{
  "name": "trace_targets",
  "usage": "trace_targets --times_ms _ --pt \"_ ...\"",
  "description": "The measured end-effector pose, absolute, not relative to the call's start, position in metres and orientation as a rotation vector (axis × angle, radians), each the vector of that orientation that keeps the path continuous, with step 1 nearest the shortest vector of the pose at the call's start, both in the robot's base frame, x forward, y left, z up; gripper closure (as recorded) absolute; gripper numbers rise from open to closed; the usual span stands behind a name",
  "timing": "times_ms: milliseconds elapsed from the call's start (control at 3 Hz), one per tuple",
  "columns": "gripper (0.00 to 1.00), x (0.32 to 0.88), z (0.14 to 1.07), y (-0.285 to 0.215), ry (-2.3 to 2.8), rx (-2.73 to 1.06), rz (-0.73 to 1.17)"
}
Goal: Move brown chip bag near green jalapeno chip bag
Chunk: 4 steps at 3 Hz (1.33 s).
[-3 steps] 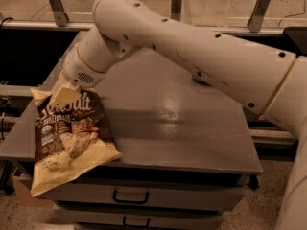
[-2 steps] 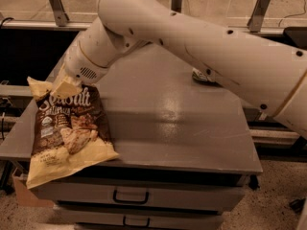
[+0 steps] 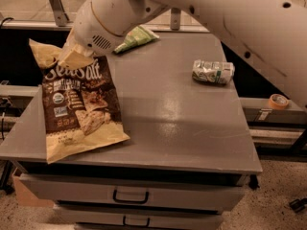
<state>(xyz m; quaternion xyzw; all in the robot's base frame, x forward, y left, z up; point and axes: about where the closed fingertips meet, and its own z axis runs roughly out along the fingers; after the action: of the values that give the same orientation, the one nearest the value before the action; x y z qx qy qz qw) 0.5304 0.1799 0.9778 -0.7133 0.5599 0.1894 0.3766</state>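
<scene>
Taking the grey table (image 3: 168, 123) as the landmark: at its left edge lies the brown chip bag (image 3: 76, 104), the biggest thing on it. The bag's cream bottom corner points toward the table's front edge, and its top end is raised and sticks out past the table's left side. My gripper (image 3: 72, 56) is at that raised top end, over the table's back-left corner, and it is clamped on the upper edge of the bag. Just behind it, my round white wrist (image 3: 112, 16) hangs over the back-left part of the table and stands between the two bags. It covers the left end of the green jalapeno chip bag (image 3: 136, 37), which lies flat at the table's back edge, somewhat left of the middle and well apart from the brown bag's body. Further right, on the right half of the table toward the back, a crushed silver-green can (image 3: 213, 72) lies on its side, apart from both bags. My arm (image 3: 230, 18) crosses above the table's back-right corner. Past the table's right edge, lower down, a roll of tape (image 3: 278, 101) sits on a ledge. Drawers (image 3: 131, 196) with dark handles are under the table's front.
</scene>
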Motion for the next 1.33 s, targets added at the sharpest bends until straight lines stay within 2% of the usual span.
trace_targets --times_ms 667,1333 --pt "1.00 0.530 0.981 0.178 1.437 -1.793 0.447" --pt "1.00 0.595 1.012 0.164 1.373 -1.693 0.224"
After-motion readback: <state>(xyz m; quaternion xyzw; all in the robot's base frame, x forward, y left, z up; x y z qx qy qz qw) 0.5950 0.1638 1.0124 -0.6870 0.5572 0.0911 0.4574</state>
